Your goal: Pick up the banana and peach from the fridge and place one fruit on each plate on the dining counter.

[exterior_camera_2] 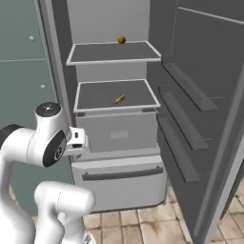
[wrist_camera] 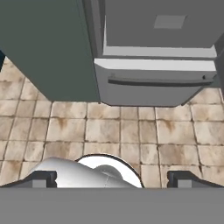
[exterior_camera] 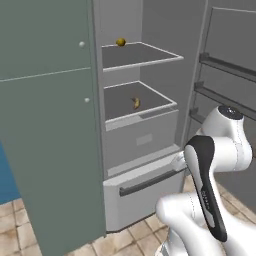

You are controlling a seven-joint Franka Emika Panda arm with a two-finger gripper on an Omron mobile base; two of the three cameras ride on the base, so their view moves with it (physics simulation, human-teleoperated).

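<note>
The banana [exterior_camera: 135,103] lies on the lower shelf [exterior_camera: 150,112] of the open fridge [exterior_camera_2: 114,143], near the shelf's middle, long axis running diagonally across it. The pincer [wrist_camera: 112,180] is fully open, holds nothing and points down at the tiled floor [wrist_camera: 113,131] before the bottom drawer [wrist_camera: 157,83]. The banana therefore lies above and farther in; the approach calls for raising and levelling the hand.
</note>
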